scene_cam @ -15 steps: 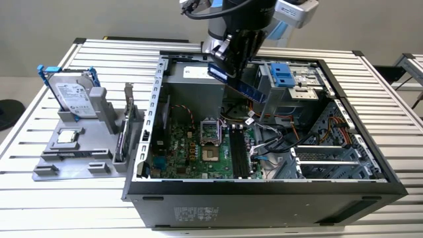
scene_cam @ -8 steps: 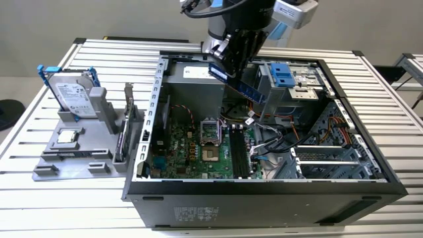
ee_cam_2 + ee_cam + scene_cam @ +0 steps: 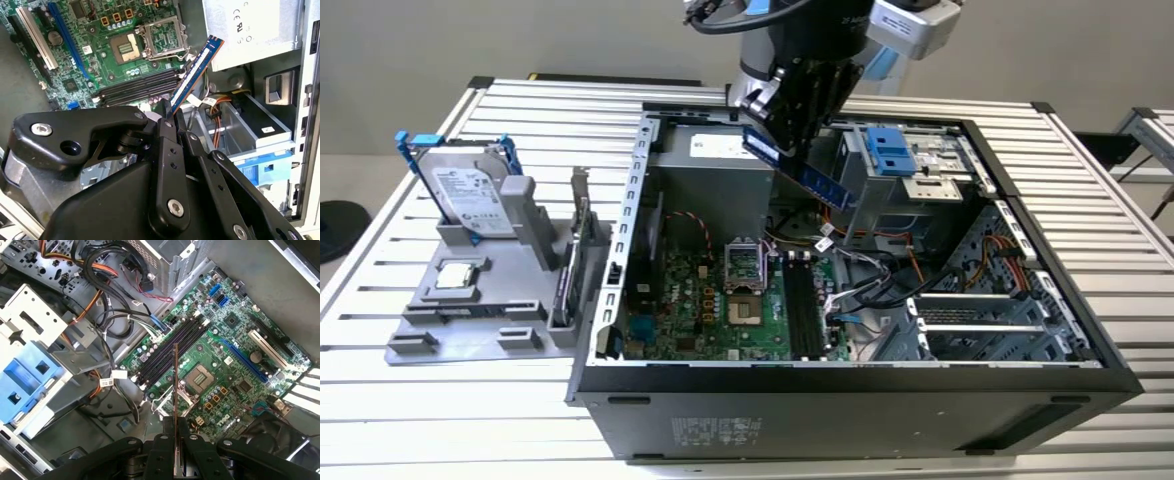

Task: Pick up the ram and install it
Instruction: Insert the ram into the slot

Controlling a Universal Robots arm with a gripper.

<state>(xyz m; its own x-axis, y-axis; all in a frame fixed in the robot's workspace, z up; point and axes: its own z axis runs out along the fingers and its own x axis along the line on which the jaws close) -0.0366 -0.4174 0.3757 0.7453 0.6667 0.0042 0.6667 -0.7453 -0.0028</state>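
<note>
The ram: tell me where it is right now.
In the exterior view the ram is clamped in the gripper, tilted in the air over the open computer case, above the green motherboard.

the gripper (image 3: 172, 117) is matt black, plastic by the look, with bright metal screws (image 3: 41, 129). the ram (image 3: 195, 70) in its grip is a smooth blue board (slightly glossy). below it the motherboard (image 3: 220, 365) is shiny green; beside it sits a smooth blue plastic bracket (image 3: 25, 385).

Bright, even light — soft shadows, little glare.
</note>
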